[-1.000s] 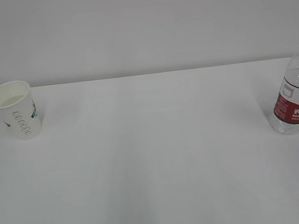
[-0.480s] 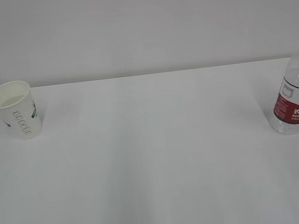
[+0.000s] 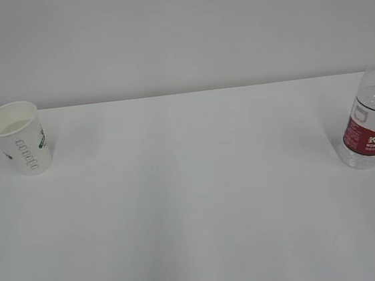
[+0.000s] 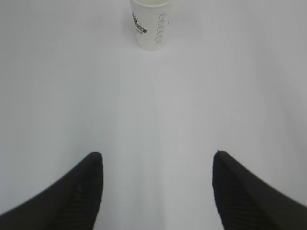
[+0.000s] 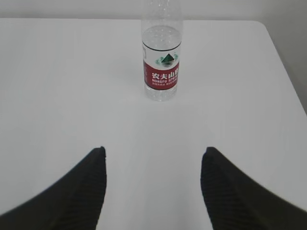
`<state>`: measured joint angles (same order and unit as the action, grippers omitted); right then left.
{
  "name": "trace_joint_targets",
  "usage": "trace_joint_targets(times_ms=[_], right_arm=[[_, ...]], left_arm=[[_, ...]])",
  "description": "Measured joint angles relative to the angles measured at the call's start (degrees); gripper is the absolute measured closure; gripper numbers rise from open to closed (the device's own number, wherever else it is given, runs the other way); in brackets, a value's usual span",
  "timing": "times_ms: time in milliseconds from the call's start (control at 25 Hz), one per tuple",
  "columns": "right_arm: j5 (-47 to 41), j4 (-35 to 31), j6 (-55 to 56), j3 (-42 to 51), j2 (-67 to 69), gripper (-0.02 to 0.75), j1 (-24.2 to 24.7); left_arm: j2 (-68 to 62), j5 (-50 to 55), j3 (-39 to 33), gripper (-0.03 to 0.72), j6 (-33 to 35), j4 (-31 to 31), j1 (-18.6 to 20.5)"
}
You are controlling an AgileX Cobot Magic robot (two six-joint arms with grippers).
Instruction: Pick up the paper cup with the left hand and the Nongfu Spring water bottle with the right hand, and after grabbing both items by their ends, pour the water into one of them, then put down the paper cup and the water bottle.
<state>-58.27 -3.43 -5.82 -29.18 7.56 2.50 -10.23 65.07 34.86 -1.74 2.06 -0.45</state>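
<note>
Paper cup [image 3: 19, 138] upright at the far left of the white desk [image 3: 194, 200], near the back edge. White, tapered toward the base, rolled rim on top; grey dotted lettering running down the side, a green logo beside it. Inside, a shallow pool of water [image 3: 15, 125], faintly yellowish against the white wall. From the left wrist view, same cup [image 4: 150, 25] at the top of the frame, rim partly cropped, logo to the left of the lettering.

Nongfu Spring water bottle [image 3: 371, 121] upright at the far right of the desk, well apart from the cup. Clear ribbed plastic, red neck ring just at the frame edge, red-and-white label with white Chinese characters around the lower body. In the right wrist view, bottle [image 5: 162, 57] standing ahead, top cropped, a small green mountain mark on the white band above the red, droplets clinging inside the clear upper part.

Left hand [image 4: 156, 165] well above bare desk, well short of the cup, jaws spread wide, nothing between them. Right hand [image 5: 152, 160] likewise back from the bottle, jaws spread wide and empty. Black ridged inner faces on both pairs of fingers. Neither hand within the exterior view.
</note>
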Motion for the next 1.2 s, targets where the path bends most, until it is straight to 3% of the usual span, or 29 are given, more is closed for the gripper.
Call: trace_joint_targets(times_ms=[280,880,1200], right_arm=[[-3.8,0.1,0.9,-0.1,0.0,0.270,0.0],[-6.8,0.0,2.1,0.8,-0.2,0.271,0.0],[-6.9,0.0,2.1,0.8,-7.1,0.272,0.0]], left_arm=[[0.0,-2.2,-4.3,0.171,0.0,-0.6,0.0],[0.0,-2.3,-4.7,0.172,0.1,-0.6,0.0],[4.8,-2.3,-4.7,0.172,0.1,-0.6,0.0]])
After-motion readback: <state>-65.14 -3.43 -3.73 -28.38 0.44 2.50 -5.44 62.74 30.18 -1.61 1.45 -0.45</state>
